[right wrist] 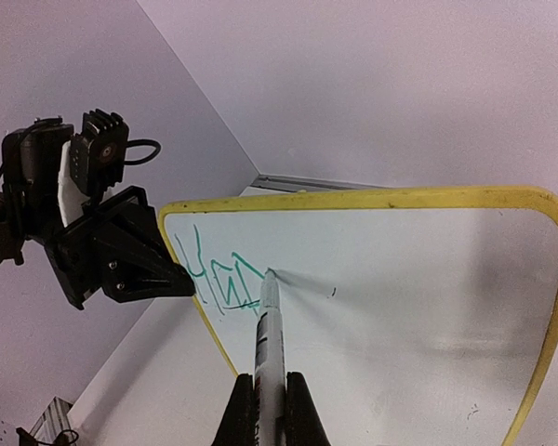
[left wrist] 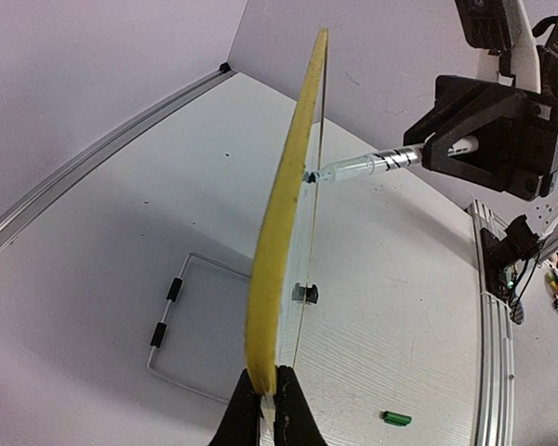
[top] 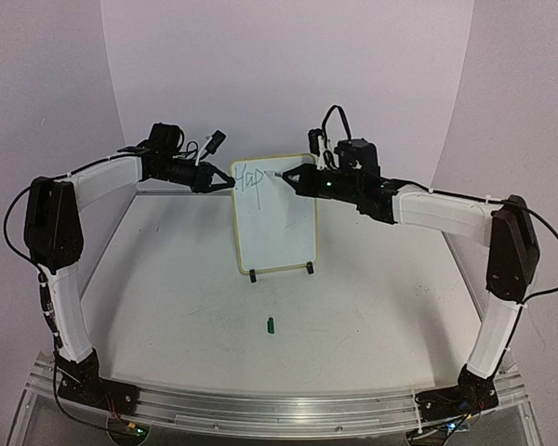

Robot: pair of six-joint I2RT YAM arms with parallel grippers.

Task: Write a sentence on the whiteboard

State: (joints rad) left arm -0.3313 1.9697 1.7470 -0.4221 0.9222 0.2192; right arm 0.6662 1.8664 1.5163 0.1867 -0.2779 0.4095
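Observation:
The whiteboard (top: 277,228) with its yellow rim stands upright at the back middle of the table. Green letters, the start of the sentence (top: 250,177), sit at its top left corner and read roughly "Hap" (right wrist: 219,279). My left gripper (top: 225,178) is shut on the board's left edge, the yellow rim (left wrist: 284,214) pinched between its fingers (left wrist: 298,409). My right gripper (right wrist: 270,400) is shut on a white pen (right wrist: 270,330). The pen's tip touches the board just right of the last letter. From the left wrist the pen (left wrist: 372,164) meets the board's face.
A green pen cap (top: 271,324) lies on the table in front of the board, also seen as the cap (left wrist: 396,418). A metal wire stand (left wrist: 181,316) with black feet (top: 253,275) props the board from behind. A metal rail runs along the table's near edge (top: 279,409).

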